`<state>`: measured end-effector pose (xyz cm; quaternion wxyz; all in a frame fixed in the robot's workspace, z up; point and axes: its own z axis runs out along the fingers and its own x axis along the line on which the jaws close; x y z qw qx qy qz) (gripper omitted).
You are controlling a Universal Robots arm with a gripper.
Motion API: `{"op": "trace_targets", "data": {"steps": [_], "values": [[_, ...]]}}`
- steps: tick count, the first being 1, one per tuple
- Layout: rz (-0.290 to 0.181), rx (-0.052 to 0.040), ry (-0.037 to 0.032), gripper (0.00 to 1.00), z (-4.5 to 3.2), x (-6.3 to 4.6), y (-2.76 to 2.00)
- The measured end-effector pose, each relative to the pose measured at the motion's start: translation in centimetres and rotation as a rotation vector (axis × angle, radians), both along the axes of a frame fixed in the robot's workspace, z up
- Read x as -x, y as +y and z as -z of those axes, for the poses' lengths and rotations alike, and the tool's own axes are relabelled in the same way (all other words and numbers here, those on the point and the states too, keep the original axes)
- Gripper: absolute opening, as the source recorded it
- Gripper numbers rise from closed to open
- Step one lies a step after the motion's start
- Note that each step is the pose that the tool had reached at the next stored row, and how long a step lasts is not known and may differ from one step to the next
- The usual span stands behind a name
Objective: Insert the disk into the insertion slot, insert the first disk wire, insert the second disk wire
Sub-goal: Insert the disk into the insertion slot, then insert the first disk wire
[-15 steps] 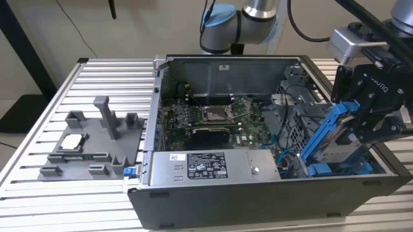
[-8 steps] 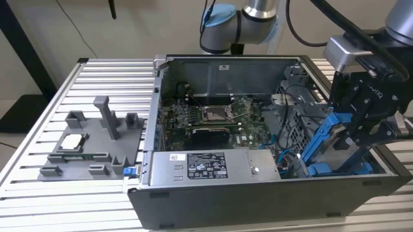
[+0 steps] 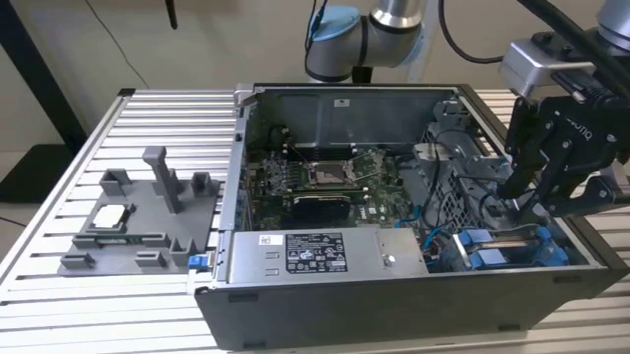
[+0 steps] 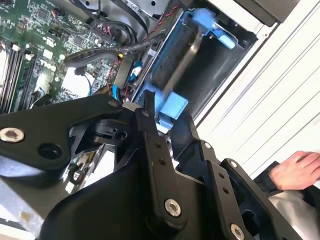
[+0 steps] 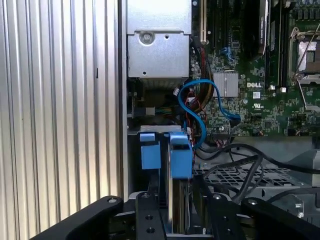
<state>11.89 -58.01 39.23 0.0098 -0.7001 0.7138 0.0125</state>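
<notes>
The disk (image 5: 180, 155) stands on edge in its bright blue frame inside the insertion slot (image 3: 512, 254), at the near corner of the open computer case on the exterior view's right. The blue frame (image 4: 172, 105) also appears in the second wrist view, with the dark bay (image 4: 210, 65) behind it. My gripper (image 3: 520, 206) hangs just above the disk. Its black fingers (image 5: 147, 215) are apart and clear of the disk's upper edge, with a dark gap on one side. A loose blue wire (image 5: 192, 107) curls beside the slot.
A grey power supply box (image 3: 315, 254) fills the case's near side, with the motherboard (image 3: 325, 173) behind it. A grey fixture tray (image 3: 138, 221) with upright posts sits on the slatted table (image 3: 59, 295). Black cables (image 5: 240, 165) lie near the bay. A person's hand (image 4: 295, 170) rests on the table.
</notes>
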Motion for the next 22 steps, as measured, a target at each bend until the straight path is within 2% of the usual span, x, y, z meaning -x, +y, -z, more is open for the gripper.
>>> {"op": "trace_targets", "data": {"steps": [3, 6, 8, 12, 16, 17, 22], "values": [[0.000, -0.0007, 0.0000, 0.40, -0.04, 0.0, 0.05], [0.000, -0.0020, 0.0001, 0.40, -0.08, 0.0, 0.55], [0.000, -0.0058, -0.0002, 0.40, -0.08, 0.0, 0.83], [0.000, -0.0217, -0.0034, 0.40, -0.11, 0.0, 1.28], [0.000, -0.0235, -0.0052, 0.40, -0.32, 0.0, 1.63], [0.000, -0.0248, -0.0093, 0.40, -0.32, 0.0, 1.74], [-0.001, -0.0371, -0.0405, 0.40, -0.22, 0.0, 2.22]]}}
